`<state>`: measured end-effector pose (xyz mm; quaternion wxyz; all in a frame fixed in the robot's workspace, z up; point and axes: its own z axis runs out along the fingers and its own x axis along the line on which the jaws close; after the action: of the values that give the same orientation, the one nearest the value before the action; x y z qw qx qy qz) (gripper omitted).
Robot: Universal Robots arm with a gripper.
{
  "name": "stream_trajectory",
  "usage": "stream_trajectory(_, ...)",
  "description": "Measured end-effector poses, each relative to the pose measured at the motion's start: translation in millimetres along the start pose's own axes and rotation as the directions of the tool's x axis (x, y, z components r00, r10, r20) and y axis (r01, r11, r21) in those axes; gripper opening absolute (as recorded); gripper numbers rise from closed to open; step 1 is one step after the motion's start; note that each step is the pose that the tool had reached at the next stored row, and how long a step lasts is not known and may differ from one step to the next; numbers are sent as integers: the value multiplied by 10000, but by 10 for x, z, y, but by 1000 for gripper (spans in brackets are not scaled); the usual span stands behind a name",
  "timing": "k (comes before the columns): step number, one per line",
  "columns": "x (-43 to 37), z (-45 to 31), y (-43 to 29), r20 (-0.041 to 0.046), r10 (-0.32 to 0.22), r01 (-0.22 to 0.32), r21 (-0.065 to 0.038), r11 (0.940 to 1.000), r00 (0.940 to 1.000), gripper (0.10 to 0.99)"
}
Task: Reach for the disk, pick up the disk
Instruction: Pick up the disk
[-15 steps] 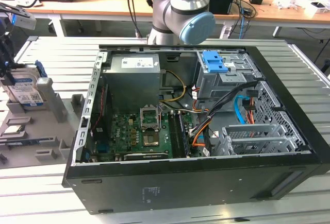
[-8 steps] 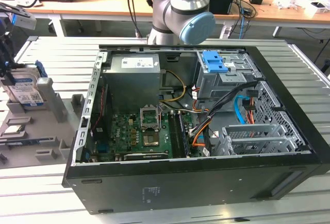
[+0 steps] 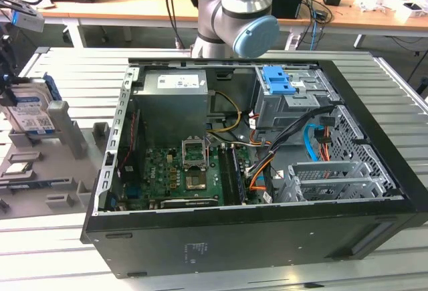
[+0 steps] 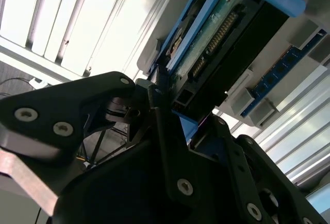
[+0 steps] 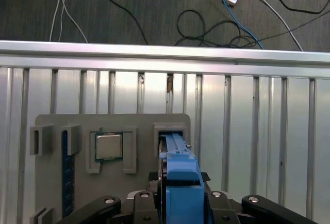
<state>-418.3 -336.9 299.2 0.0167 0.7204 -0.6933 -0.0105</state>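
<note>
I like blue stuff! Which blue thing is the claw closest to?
The disk standing in the grey fixture; the blue clip sits inside the computer case.

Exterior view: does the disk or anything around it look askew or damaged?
Nothing stands out. The disk stands on edge in the grey fixture, seated squarely, with no visible damage to its blue rails.

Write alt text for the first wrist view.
Blue-railed silver metal hard disk stands edge-up in a grey plastic fixture on a slatted aluminium table, the black gripper flanking it. A square processor chip sits in the neighbouring slot.
</note>
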Motion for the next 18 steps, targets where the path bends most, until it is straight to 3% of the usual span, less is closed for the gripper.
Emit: stream_trajectory(18, -4, -429, 6, 0, 0, 0, 0, 10000, 10000, 365)
